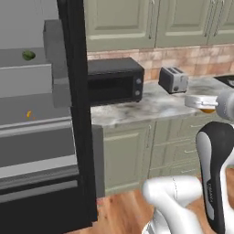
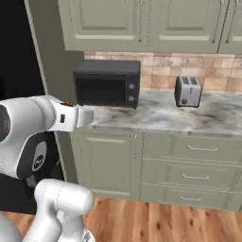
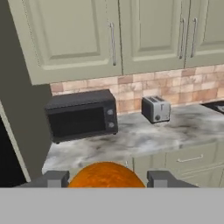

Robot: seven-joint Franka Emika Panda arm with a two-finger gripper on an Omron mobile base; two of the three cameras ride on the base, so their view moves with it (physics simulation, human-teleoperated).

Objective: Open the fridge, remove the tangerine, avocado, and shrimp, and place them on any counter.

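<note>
Left base view, far left: fridge (image 1: 68, 114) stands open, black door edge-on toward the camera, light grey shelves exposed. Avocado (image 1: 29, 55) sits on an upper shelf, near the back left; shrimp (image 1: 29, 114) lies on the shelf below it, well apart from the avocado. Right of the fridge door, the counter (image 1: 137, 107) carries a black microwave (image 1: 115, 81) against the brick backsplash, then a silver toaster (image 1: 173, 79) further right, clear marble between them. Sage-green cabinets above and below. At the right edge of that view the arm's wrist hangs over the counter front, with a sliver of orange showing under the hand. Right base view: microwave (image 2: 108, 82) left, toaster (image 2: 188, 91) right, the white forearm crossing in front of the counter's (image 2: 165, 113) left end. Hand view: gripper (image 3: 106, 179) is pinching the tangerine (image 3: 106, 176), one finger tip each side of it, jaws partly spread around the fruit, touching both flanks. Tangerine is held in the air in front of the counter (image 3: 144, 140), facing the microwave (image 3: 81, 116) and toaster (image 3: 156, 109), not resting on the stone.
</note>
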